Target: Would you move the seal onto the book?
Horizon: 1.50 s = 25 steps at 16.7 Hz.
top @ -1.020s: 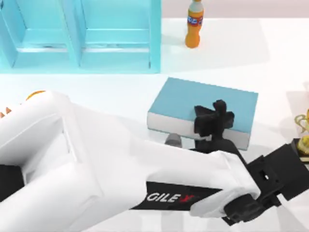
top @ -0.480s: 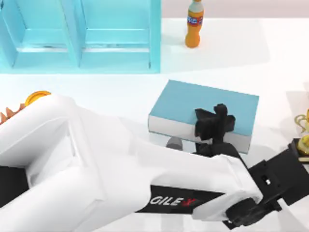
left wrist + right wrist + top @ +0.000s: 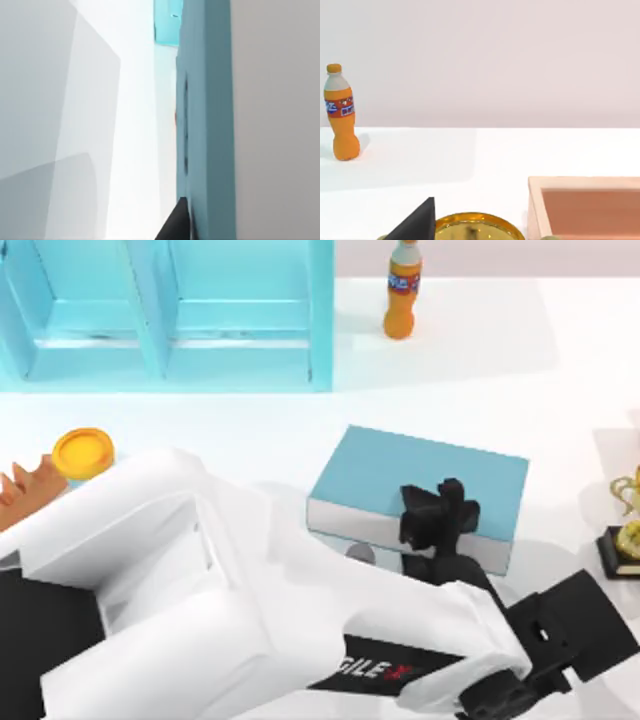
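The teal-blue book [image 3: 400, 470] is held right of the table's middle, white page edges facing the near side. My left arm reaches across from the left, and its black gripper [image 3: 440, 512] grips the book's near edge. The seal is hidden. In the left wrist view the book's cover [image 3: 207, 125] stands close beside one dark finger [image 3: 175, 225], with a thin red sliver at the cover's edge that I cannot identify. In the right wrist view, a black fingertip [image 3: 415, 222] of the right gripper shows, far from the book.
A light-blue shelf unit [image 3: 170, 315] fills the back left. An orange bottle [image 3: 401, 290] stands at the back. A gold trophy [image 3: 625, 525] is at the right edge. A yellow disc [image 3: 83, 453] lies at the left. A wooden tray [image 3: 585, 207] sits beside the trophy.
The left arm's bulk has swung toward the near side, uncovering the yellow disc. The gripper and the book both sit slightly nearer the table's front than before.
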{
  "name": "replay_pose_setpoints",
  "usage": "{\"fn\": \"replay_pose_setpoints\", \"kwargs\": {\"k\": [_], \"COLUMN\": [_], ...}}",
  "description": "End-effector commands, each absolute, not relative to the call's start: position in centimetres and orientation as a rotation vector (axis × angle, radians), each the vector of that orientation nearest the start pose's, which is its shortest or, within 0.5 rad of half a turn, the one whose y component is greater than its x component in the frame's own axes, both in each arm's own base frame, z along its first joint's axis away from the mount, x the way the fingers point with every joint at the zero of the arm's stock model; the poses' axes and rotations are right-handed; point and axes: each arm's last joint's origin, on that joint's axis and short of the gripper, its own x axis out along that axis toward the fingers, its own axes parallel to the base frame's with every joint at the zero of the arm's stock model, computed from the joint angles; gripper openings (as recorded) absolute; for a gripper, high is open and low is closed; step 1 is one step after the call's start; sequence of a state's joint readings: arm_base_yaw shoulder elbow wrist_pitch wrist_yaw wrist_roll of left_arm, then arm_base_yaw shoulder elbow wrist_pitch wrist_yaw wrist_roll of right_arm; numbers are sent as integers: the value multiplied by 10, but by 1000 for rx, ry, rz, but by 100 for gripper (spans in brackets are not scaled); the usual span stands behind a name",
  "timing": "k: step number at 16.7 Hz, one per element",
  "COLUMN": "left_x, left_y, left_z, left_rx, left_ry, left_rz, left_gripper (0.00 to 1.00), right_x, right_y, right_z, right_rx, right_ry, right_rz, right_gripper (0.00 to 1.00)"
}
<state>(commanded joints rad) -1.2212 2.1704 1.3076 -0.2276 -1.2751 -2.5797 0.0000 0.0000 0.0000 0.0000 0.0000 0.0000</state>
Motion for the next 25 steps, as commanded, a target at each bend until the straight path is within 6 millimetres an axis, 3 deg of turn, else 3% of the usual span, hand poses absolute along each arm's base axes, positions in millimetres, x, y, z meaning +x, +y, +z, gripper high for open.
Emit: {"fn": "replay_pose_setpoints", "kwargs": {"k": [13, 25], "left_x": [173, 167], "left_y": [-378, -381], "left_z": [102, 101], "left_rx": [-1521, -1524], "left_ry": [39, 47], "left_rz": [377, 374], "left_gripper": [98, 100], "right_x": [106, 106], "right_y": [-1, -1], "right_z": [160, 160], "right_rx": [0, 0], "right_ry": [0, 0], "right_rz": [0, 0], "right_gripper": [100, 100]}}
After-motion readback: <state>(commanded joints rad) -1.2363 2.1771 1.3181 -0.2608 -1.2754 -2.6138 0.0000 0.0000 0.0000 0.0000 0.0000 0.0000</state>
